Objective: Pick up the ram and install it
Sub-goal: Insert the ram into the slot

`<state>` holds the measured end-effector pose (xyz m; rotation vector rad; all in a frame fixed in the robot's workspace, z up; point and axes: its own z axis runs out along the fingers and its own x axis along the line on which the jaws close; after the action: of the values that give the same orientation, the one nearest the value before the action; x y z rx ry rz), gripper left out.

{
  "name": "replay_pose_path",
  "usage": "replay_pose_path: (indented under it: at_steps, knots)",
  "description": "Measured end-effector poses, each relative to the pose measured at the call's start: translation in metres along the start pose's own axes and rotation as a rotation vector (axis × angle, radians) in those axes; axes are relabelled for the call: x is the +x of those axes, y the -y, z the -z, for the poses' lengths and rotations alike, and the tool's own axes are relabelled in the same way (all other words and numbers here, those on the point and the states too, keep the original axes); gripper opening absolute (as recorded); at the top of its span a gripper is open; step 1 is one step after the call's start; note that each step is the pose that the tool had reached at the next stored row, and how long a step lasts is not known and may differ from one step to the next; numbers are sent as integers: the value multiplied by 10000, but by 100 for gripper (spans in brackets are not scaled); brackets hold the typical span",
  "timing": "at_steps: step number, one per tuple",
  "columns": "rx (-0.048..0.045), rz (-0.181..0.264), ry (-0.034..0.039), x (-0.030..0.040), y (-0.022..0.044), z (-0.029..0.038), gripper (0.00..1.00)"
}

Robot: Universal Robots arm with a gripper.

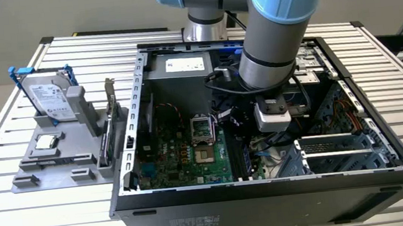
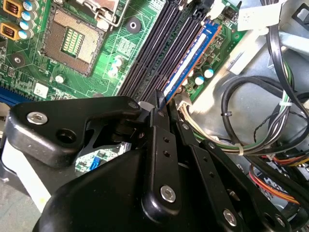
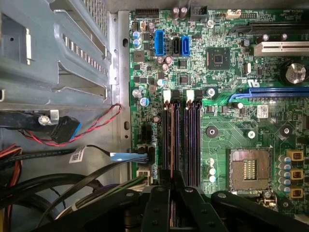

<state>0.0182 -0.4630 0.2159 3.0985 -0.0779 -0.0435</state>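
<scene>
Between the narrow fingers (image 2: 162,126) of our gripper (image 2: 163,104) we see the ram's (image 2: 190,58) near end; the blue stick runs straight away from us, lying in the outermost slot (image 2: 179,37) on the motherboard (image 2: 38,82).

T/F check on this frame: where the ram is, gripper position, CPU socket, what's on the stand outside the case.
1. The ram stands in a motherboard slot. True.
2. The gripper is over the grey stand outside the case. False: it is inside the case, at the end of the ram.
3. The CPU socket is empty. True.
4. The hard drive sits inside the case. False: it stands on the grey stand, at the exterior view's left.
5. The processor is in the socket. False: it lies on the stand.
</scene>
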Motion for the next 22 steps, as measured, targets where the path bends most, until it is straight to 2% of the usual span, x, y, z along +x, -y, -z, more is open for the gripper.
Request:
replay_pose_path:
  at_steps: [6, 19, 22]
  knots:
    - [-6, 1, 16, 1, -3, 44, 0]
    - [-4, -204, 26, 2, -3, 35, 0]
    - [-6, -206, 27, 2, -2, 15, 0]
